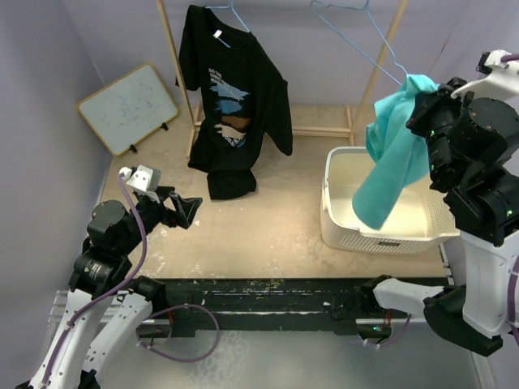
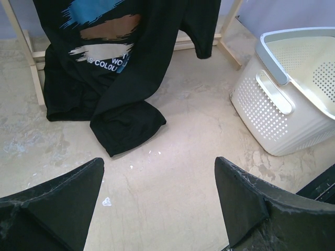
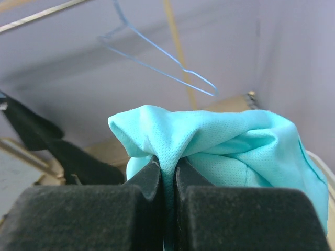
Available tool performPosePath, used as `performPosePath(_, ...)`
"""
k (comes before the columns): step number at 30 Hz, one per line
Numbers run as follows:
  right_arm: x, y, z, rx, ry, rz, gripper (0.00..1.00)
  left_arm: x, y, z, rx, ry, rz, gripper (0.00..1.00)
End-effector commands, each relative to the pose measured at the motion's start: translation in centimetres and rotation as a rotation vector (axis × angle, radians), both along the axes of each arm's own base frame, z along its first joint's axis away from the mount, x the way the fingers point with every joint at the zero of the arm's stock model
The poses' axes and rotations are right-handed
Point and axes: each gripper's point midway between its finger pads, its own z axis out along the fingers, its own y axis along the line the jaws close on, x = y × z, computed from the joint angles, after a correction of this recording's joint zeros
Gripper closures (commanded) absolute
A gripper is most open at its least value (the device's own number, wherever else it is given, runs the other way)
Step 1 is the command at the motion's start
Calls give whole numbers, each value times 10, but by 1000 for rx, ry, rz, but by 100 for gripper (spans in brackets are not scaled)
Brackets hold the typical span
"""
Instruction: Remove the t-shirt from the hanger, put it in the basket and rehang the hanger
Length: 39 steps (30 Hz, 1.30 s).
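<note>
My right gripper [image 1: 423,104] is shut on a turquoise t-shirt [image 1: 395,154] and holds it up over the white basket [image 1: 336,212]; the cloth hangs down above the basket. In the right wrist view the turquoise t-shirt [image 3: 220,144] is pinched between my fingers [image 3: 152,178]. A bare blue wire hanger [image 1: 362,32] hangs on the wooden rack just left of the shirt, free of it; the hanger also shows in the right wrist view [image 3: 157,57]. My left gripper [image 1: 188,209] is open and empty, well above the floor mat.
A black printed t-shirt [image 1: 235,105] hangs on another blue hanger [image 1: 235,14] at the rack's left end, its hem on the floor [image 2: 120,123]. A small whiteboard [image 1: 128,108] leans on the left wall. The basket [image 2: 282,104] stands right of my left gripper [image 2: 159,196].
</note>
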Motion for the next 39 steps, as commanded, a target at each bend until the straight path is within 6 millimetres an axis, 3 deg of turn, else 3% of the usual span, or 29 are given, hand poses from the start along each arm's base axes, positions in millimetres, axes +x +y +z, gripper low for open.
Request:
performPosePath(1, -1, -29, -27, -69, 74, -179, 100, -2, -2, 13, -25, -40, -15, 11)
performPosePath(7, 11, -33, -72, -114, 163, -230, 100, -4, -3, 14, -28, -42, -21, 11)
performPosePath(11, 17, -46, -85, -126, 197, -280, 100, -4, -3, 14, -28, -42, -20, 11)
performPosePath(15, 14, -59, -74, -119, 172, -306, 100, -4, -3, 14, -29, -42, -20, 11)
performPosePath(23, -15, -80, -22, -108, 69, -379, 100, -3, -5, 13, -28, -36, -28, 11)
performPosePath(33, -8, -81, -25, -95, 43, -404, 100, -5, -5, 13, -31, -40, -32, 11)
performPosePath(36, 4, -72, -43, -117, 95, -362, 100, -4, -5, 14, -32, -42, -30, 11)
performPosePath(39, 22, -60, -84, -138, 193, -317, 100, -5, -4, 14, -33, -43, -29, 11)
